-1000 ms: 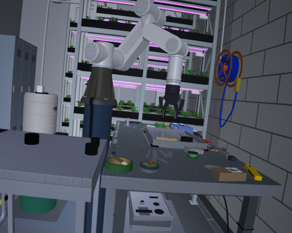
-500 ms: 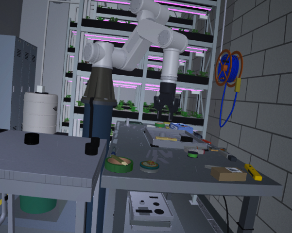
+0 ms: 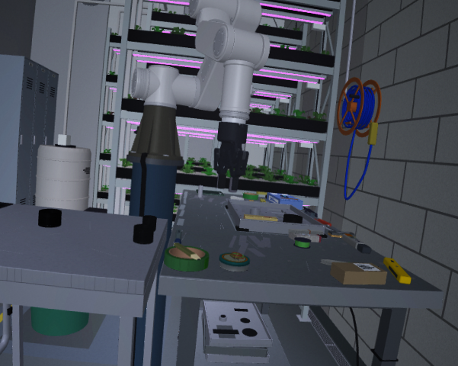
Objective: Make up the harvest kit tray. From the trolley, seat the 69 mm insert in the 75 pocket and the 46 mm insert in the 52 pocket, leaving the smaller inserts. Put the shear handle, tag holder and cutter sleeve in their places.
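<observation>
My gripper (image 3: 229, 185) hangs open and empty above the far left end of the kit tray (image 3: 274, 218) on the workbench. The grey tray has a black round insert (image 3: 292, 218) seated near its right side and a yellowish bar-shaped part (image 3: 260, 217) lying in a slot. On the trolley to the left, one black insert (image 3: 49, 217) stands alone. Two smaller black inserts (image 3: 145, 229) stand close together near the trolley's right edge; I cannot tell if they touch.
The trolley's right edge (image 3: 158, 252) nearly meets the bench. On the bench front lie a green tape roll (image 3: 187, 258), a teal disc (image 3: 234, 260), a cardboard box (image 3: 358, 272) and a yellow tool (image 3: 397, 270). The arm's blue pedestal (image 3: 152, 189) stands between trolley and bench.
</observation>
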`<action>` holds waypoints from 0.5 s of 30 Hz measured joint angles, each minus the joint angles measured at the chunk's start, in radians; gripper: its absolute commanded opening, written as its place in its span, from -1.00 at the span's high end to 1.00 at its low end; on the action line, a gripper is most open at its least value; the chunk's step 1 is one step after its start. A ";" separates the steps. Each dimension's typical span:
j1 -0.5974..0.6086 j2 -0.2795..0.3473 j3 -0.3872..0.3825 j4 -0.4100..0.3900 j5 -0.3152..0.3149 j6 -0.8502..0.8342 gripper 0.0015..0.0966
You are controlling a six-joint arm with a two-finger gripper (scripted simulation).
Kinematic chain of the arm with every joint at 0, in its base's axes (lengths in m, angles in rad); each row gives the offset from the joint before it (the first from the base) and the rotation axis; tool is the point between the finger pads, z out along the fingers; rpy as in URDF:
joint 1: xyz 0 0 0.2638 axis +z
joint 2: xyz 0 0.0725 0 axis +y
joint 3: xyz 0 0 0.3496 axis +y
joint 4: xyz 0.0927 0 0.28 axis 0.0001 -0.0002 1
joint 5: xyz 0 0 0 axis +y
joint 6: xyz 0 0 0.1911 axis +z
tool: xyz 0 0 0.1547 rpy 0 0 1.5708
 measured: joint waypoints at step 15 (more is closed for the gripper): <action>-0.264 0.057 -0.120 0.000 0.063 0.007 -0.31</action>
